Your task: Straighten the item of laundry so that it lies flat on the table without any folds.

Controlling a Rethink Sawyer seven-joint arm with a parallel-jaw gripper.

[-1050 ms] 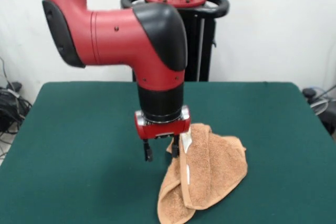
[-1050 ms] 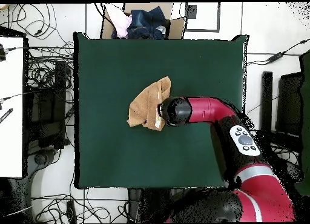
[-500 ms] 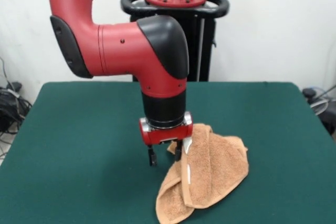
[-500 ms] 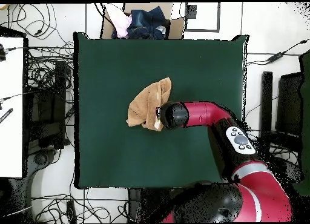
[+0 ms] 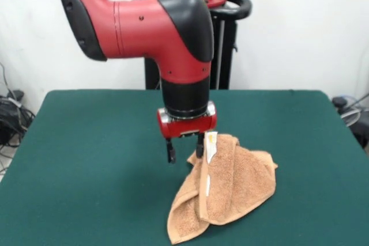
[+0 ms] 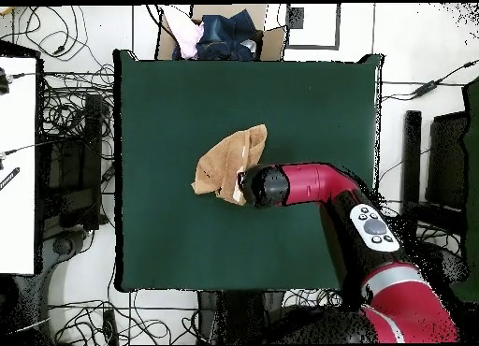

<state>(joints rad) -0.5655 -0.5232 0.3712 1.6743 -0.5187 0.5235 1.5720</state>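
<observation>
In the front view the gripper (image 5: 184,148) hangs at frame centre, fingers fully parted with nothing between them. Touching the finger on the picture's right, the crumpled towel (image 5: 230,185) lies heaped on the green table (image 5: 86,159), spreading toward the lower right.

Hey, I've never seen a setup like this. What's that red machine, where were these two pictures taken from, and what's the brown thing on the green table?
The red and black machine is a robot arm; the gripper at its tip works as a two-fingered hand. One picture faces the robot across the table; the other looks straight down. On the table lies a tan towel, bunched and folded. The gripper is open beside the towel's raised fold, with nothing between its fingers.
</observation>
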